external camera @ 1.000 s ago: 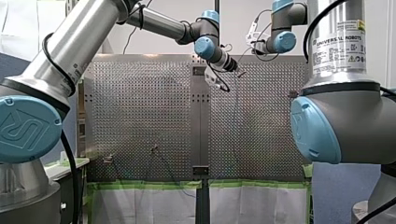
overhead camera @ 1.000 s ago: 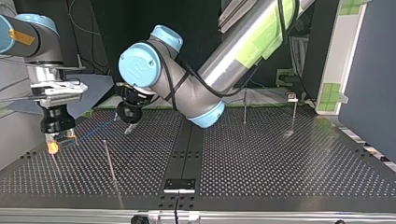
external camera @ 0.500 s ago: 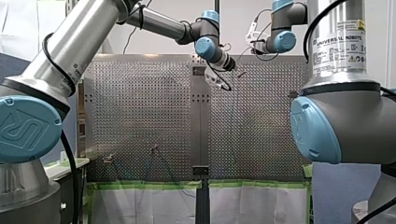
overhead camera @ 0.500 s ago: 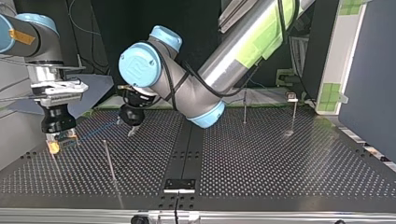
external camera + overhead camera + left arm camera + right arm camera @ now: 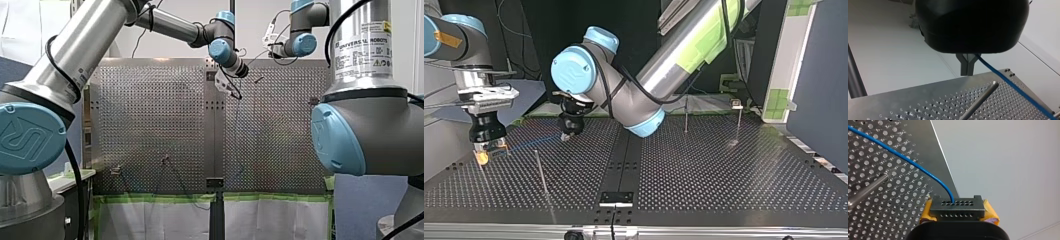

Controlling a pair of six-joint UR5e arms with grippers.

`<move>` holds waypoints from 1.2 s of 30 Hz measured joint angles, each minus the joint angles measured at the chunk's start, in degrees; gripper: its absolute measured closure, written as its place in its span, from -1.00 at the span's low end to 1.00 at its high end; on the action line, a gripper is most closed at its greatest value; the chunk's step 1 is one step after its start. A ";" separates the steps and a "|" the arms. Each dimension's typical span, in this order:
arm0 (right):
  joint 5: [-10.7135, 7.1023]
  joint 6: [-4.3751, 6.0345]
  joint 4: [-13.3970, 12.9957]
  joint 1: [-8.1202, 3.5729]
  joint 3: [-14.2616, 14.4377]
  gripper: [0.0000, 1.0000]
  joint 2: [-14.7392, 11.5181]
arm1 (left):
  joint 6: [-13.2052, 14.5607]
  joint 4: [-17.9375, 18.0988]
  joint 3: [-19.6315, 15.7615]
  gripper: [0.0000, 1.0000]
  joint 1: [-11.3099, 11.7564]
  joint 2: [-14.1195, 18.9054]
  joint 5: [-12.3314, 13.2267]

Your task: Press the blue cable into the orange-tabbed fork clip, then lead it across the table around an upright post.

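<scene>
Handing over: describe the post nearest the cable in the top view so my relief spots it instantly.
In the top view, take the left half of the perforated table, between my right gripper and the dark centre strip. The post is the thin metal rod standing alone nearside of the blue cable; the other two posts stand far back on the right half.

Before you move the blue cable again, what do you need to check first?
1. My left fingers pinch the blue cable: ok.
2. My right fingers, yellow-padded, clamp the black block at the cable's end: ok.
3. Cable curves smoothly out of the block, no kink: ok.
4. Cable led around the upright post: not ok, not wrapped yet.
5. Cable pressed into the orange-tabbed clip: cannot tell, no clip shows clearly.
</scene>
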 joint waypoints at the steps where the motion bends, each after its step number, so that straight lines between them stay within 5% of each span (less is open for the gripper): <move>1: 0.00 0.00 0.00 0.00 0.00 1.00 0.00 | 0.30 0.09 0.00 1.00 0.03 0.00 -0.08; 11: 0.07 0.14 -0.34 -0.34 -0.01 1.00 0.12 | 3.66 3.35 0.01 1.00 1.13 0.08 -1.73; 20: 0.07 1.76 -0.71 -1.21 -0.51 1.00 0.95 | 7.22 8.54 -0.01 1.00 2.63 0.04 -2.06; 36: 0.22 3.12 -1.06 -1.64 -6.14 1.00 5.99 | 15.54 17.70 0.01 1.00 5.54 -0.41 -3.87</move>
